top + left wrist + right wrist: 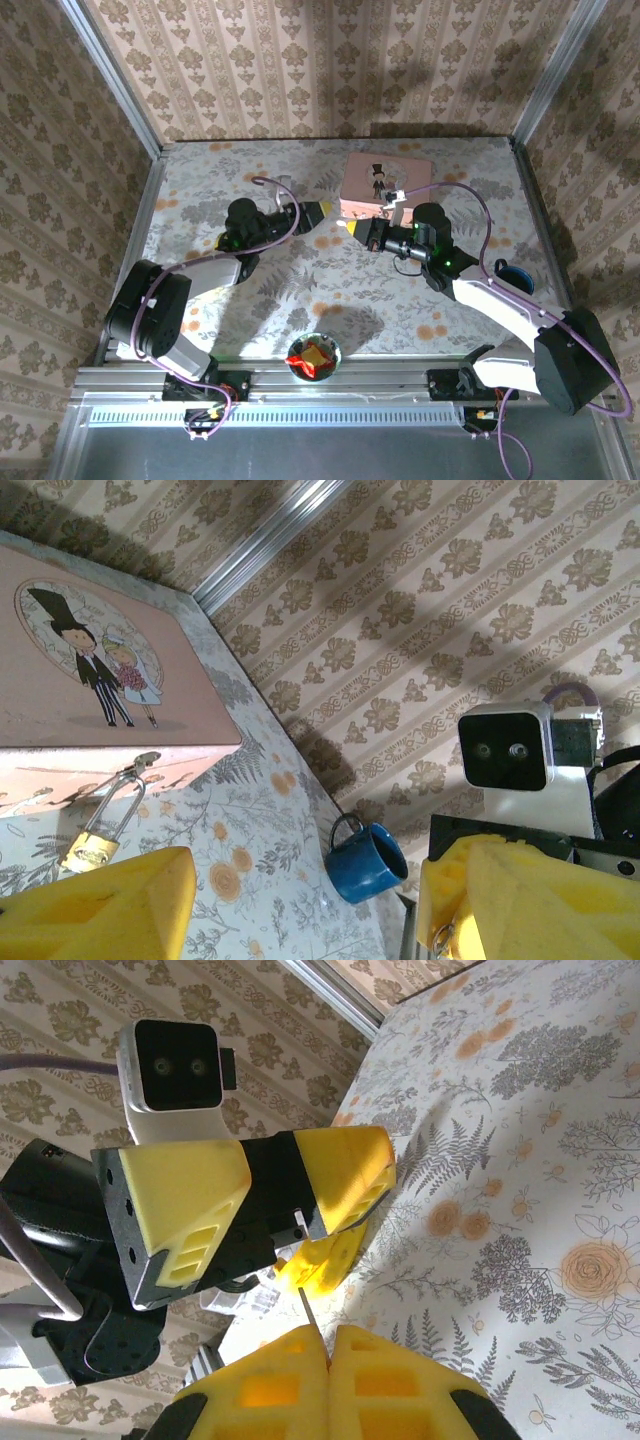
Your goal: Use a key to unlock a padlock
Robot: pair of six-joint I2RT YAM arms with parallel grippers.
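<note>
From above, the pink rectangular tin box (385, 180) lies near both arms, its front detail too small to discern. Left wrist: the tiny brass-yellow padlock (90, 848) hangs at the box's front; the left gripper (300, 905) is spread, its fingers cropped. Right wrist: the right gripper (328, 1355), pressed together, pinches a slim metal key (306, 1310), mostly hidden.

Item count: one padlock (92, 845); one key (306, 1307); one pink box (385, 183), far edge, near the middle; one blue cup (362, 866), right edge; one small bowl (336, 352), near edge. Grippers: two, namely the left gripper (318, 212) and the right gripper (357, 228).
</note>
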